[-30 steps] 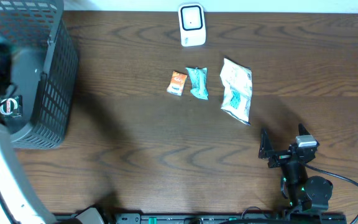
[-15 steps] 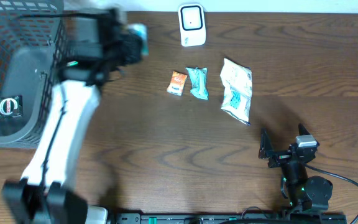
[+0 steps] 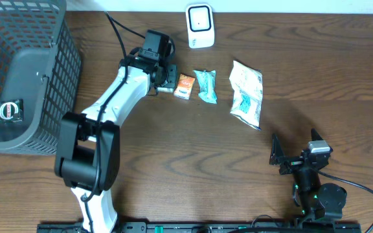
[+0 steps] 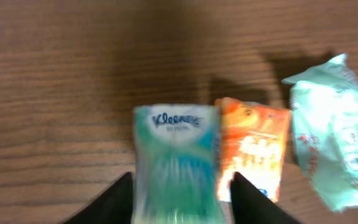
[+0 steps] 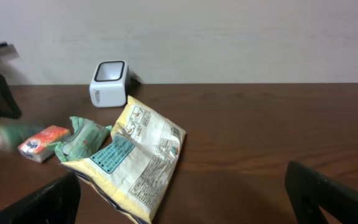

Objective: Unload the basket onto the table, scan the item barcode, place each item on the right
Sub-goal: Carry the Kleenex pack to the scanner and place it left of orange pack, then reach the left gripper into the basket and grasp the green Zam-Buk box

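Note:
A teal Kleenex tissue pack lies blurred between the fingers of my left gripper. The jaws stand apart, with a gap showing on the pack's right side. From overhead the left gripper hovers over the table just left of an orange packet, below and left of the white barcode scanner. The right wrist view shows the tissue pack as a blur in the air. My right gripper rests open and empty at the front right.
A teal wrapped pack and a white-and-yellow bag lie right of the orange packet. A grey mesh basket stands at the far left with a dark square item inside.
The left arm swung from the basket across to the table beside the orange packet, carrying the tissue pack. Its jaws have spread apart. The right arm has not moved.

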